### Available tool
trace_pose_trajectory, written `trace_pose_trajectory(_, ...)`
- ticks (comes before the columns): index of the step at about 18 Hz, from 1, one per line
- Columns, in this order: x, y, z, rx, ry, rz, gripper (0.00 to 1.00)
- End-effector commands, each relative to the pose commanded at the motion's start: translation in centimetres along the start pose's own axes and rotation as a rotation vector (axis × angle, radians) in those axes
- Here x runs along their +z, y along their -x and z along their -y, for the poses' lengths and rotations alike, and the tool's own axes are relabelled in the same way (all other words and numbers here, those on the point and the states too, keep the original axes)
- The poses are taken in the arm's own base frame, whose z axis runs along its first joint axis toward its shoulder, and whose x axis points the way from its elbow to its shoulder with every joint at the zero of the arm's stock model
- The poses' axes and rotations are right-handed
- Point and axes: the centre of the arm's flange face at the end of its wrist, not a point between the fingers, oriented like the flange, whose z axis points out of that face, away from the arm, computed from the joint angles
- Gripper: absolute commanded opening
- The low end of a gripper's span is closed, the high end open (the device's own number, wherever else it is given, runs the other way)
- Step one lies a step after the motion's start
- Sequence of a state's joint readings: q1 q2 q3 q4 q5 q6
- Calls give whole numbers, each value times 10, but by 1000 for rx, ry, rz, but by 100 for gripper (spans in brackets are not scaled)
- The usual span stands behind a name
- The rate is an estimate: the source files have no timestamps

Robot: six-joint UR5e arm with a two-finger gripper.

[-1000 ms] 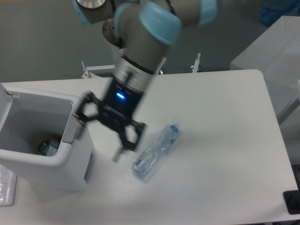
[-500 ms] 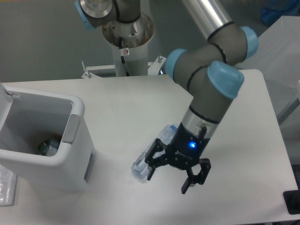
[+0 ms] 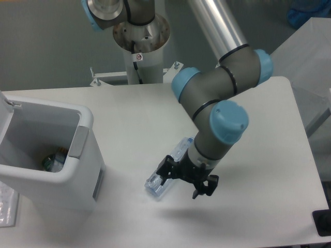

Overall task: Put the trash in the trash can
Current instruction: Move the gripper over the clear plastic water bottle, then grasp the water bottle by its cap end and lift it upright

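The clear, flattened bottle (image 3: 164, 175) lay on the smooth white bench (image 3: 248, 129), its ribbed plastic partly hidden by the arm. The black gripper (image 3: 187, 178) hung just above it, its 2 fingers spread — holding nothing. The boxy white trash can (image 3: 49, 155) stood open at left, rounded corners, grey side panel.

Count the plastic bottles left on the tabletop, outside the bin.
1. The flattened clear bottle lies on the table right of the trash can, partly hidden under the gripper. Something sits inside the can; it's too unclear to identify.
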State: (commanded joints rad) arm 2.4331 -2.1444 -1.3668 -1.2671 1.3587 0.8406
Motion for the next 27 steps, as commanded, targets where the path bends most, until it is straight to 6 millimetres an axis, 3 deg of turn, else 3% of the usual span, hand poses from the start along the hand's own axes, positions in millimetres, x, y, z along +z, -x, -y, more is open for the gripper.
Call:
trace_pose_trajectory(4, 32, -23, 18, 53, 92, 23, 100)
trace_pose_trajectory(14, 90, -54, 37, 123, 268, 46, 100)
trace_pose_trajectory(18, 104, -57, 40, 160, 360, 123, 100)
trace_pose_trajectory(21, 102, -57, 41, 168, 376, 148, 100)
trace_pose_trajectory(24, 101, -57, 41, 169, 376, 150, 69)
trace_pose_trajectory(27, 100, -54, 39, 174, 398, 173, 58)
